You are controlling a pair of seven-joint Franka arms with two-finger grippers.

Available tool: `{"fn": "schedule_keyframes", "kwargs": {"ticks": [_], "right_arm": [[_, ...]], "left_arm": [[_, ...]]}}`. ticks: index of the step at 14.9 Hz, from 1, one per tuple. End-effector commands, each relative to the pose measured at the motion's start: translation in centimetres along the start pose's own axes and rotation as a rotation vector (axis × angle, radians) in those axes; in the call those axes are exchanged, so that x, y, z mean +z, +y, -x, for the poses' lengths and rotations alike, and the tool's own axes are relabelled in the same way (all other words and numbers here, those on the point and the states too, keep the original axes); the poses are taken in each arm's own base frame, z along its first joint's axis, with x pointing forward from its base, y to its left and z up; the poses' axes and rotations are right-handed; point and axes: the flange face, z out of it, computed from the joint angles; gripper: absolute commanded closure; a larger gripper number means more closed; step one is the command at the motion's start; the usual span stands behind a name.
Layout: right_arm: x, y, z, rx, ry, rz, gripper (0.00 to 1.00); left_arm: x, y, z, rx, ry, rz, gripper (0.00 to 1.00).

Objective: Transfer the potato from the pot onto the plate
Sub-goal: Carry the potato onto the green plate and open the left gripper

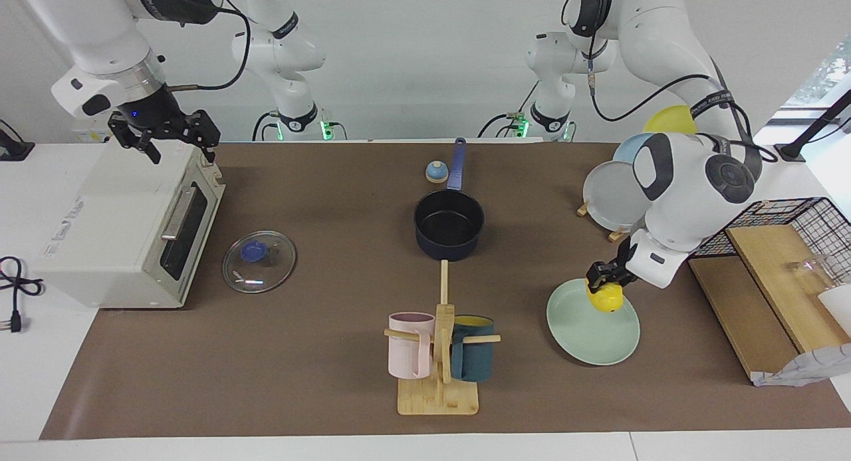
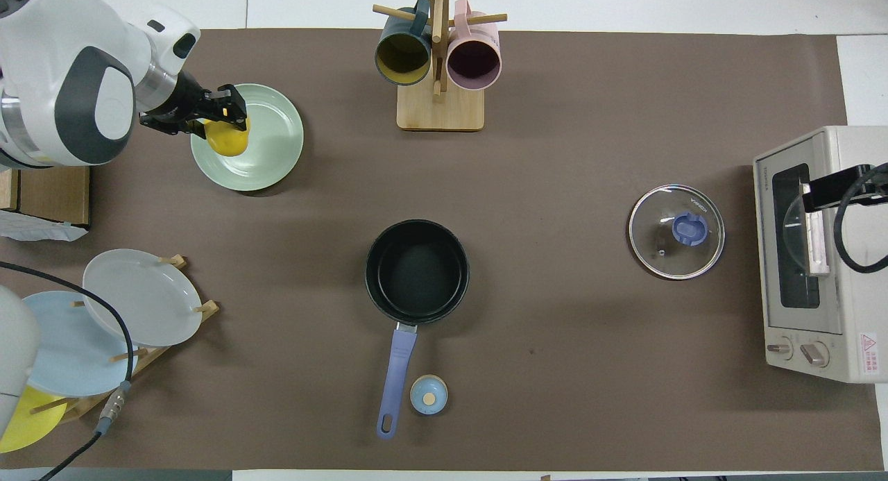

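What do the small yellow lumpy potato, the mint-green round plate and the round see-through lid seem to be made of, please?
Yellow lumpy potato: probably plastic, glossy, uniformly bright.
Mint-green round plate: ceramic or melamine, smooth, evenly coloured; undecidable.
Round see-through lid: likely glass, with the mat showing through; blue knob, perhaps plastic.

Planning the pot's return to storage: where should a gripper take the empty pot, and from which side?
Judging by its pose, grip the pot by its long straight handle, which points toward the robots. Come down from above, fingers across the handle's width. The small blue knob beside the handle's middle leaves less room there, so grip nearer the handle's end.
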Motion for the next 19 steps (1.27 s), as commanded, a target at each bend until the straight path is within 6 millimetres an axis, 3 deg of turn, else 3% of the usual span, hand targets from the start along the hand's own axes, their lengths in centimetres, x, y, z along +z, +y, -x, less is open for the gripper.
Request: {"fn": "schedule_keyframes", "kwargs": {"ticks": [1,4,9,10,11,13,15,18,19], "right_arm": [[-0.3,-0.1,0.4,0.011,0.004,-0.002,0.00],[-0.3,-0.2,0.4,0.013,0.004,-0.001,0.00],[-0.3,-0.9,0.4,0.003,0.002,-0.007,0.00],[-0.4,-0.9,0.4,0.002,0.005,-0.007,0.00],[-0.4,-0.8,0.4,0.005,0.006,-0.007,0.00],[-0.4,-0.7,0.4,0.006,0.006,-0.009,0.00],[-0.4,-0.6,0.4,0.006,0.006,-0.009,0.00],[-0.3,0.0,0.5,0.017,0.003,-0.010,0.00],[-0.3,0.0,0.5,0.019,0.003,-0.010,0.00]], "left_arm": [[3.0,-0.7,-0.5,0.029,0.009,-0.050,1.00],[6.2,-0.8,0.4,0.039,-0.007,-0.066,1.00],[7.3,-1.0,0.8,0.036,-0.019,-0.069,1.00],[7.0,-1.0,0.7,0.037,-0.016,-0.068,0.92],[6.8,-0.8,0.7,0.040,-0.013,-0.069,0.01],[5.3,-0.7,0.6,0.041,0.007,-0.066,0.00],[1.7,-1.4,0.8,0.031,0.046,-0.057,0.00],[-6.5,-2.6,2.8,0.007,0.088,-0.044,0.00],[-9.5,-3.9,4.0,-0.013,0.082,-0.047,0.00]]}}
